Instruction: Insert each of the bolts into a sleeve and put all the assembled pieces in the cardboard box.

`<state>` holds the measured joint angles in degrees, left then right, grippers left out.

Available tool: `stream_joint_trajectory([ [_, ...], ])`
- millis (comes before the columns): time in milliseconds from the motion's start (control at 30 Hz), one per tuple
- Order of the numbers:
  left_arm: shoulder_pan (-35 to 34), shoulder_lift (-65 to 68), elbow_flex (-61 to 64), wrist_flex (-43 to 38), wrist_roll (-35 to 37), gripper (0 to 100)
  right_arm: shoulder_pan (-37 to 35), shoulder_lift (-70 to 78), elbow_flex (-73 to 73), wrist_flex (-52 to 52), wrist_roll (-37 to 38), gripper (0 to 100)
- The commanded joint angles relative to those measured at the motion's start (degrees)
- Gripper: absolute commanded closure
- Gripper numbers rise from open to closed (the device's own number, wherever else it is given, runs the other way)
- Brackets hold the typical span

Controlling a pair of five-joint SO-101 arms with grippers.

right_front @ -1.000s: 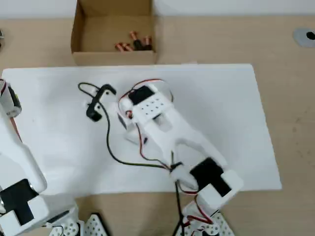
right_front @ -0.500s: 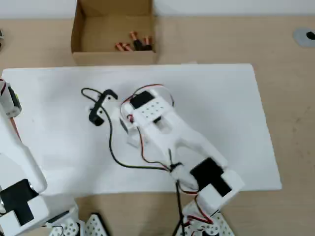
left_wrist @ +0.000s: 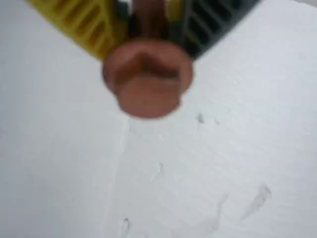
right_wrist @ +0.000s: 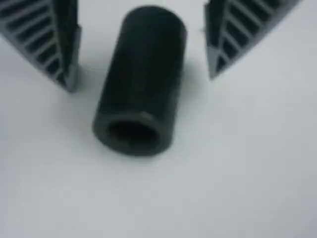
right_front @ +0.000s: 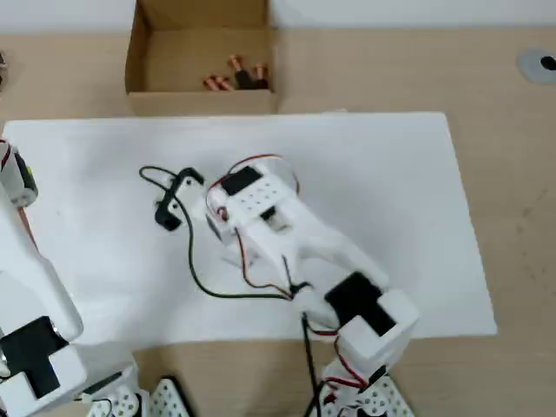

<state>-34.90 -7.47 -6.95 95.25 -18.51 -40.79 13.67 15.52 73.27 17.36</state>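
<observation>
- The bolt above the white sheet is blurred. Its shank is cut off by the picture's edge, as are the fingers of the left gripper closed on it.
- The right gripper is cut off above its fingertips. The bore of the sleeve, lying on the white sheet, is lost in shadow.
- From above, that sleeve is covered by the right arm.
- The left arm, at the white sheet's left side, is cut off by the border.
- The pieces in the cardboard box, beyond the white sheet, are too small to be counted.
- A round grey thing, past the white sheet's far right corner, is cut off and cannot be identified.
</observation>
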Motion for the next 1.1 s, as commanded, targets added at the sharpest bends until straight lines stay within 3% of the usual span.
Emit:
stream_joint_trajectory([
  [0,-0.6,-2.7,-0.7,-0.6,-0.4,98,0.3,0.7,-1.2,-1.0,0.2,79.1],
  [267,-0.6,-2.7,-0.7,-0.6,-0.4,98,0.4,0.7,-1.2,-1.8,0.0,98.7],
  [700,-0.6,-2.7,-0.7,-0.4,-0.4,98,0.4,-1.1,-3.3,1.4,0.0,98.7],
  [867,-0.6,-2.7,-0.7,-0.4,-0.1,98,1.0,-11.8,-13.8,9.8,0.0,98.7],
  [1067,-0.1,-6.4,-0.2,-0.3,0.1,99,1.2,-27.0,-22.6,12.7,-0.2,98.7],
])
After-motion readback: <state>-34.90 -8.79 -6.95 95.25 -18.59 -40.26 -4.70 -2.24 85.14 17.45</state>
